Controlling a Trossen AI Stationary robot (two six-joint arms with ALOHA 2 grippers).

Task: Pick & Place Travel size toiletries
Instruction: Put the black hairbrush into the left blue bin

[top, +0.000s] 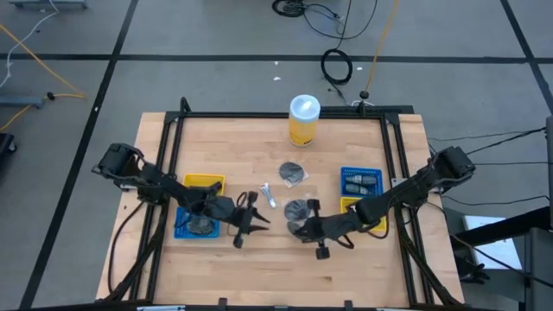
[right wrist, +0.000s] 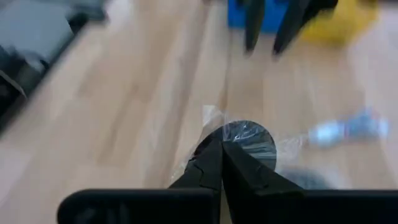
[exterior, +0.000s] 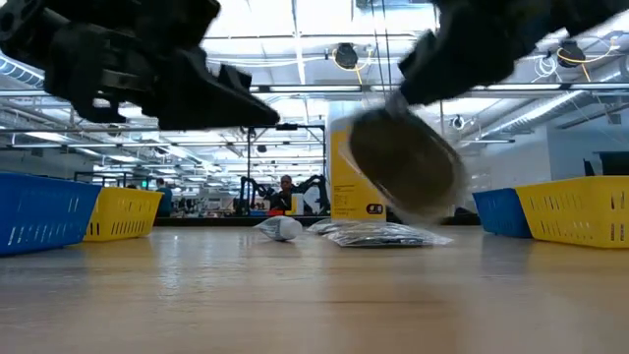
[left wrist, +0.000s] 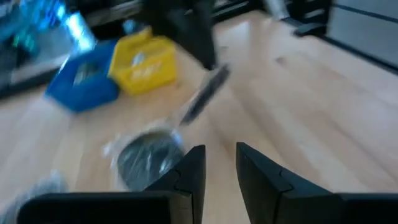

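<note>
A: Right gripper [top: 298, 227]?
B: Table centre, fingers clamped on a wrapped grey disc [right wrist: 249, 142], lifted clear of the wood in the low view

A: Left gripper [top: 260, 218]?
B: At its 9 o'clock, jaws slightly apart, holding nothing

A: Others?
B: Second disc [top: 293, 173] and whitish tube [top: 269, 193] at 12, near canister [top: 303, 120]

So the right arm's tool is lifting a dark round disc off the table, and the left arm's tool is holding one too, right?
Half right. The right tool grips the wrapped disc, lifted in the low view. The left tool is open and empty, per its wrist view.
</note>
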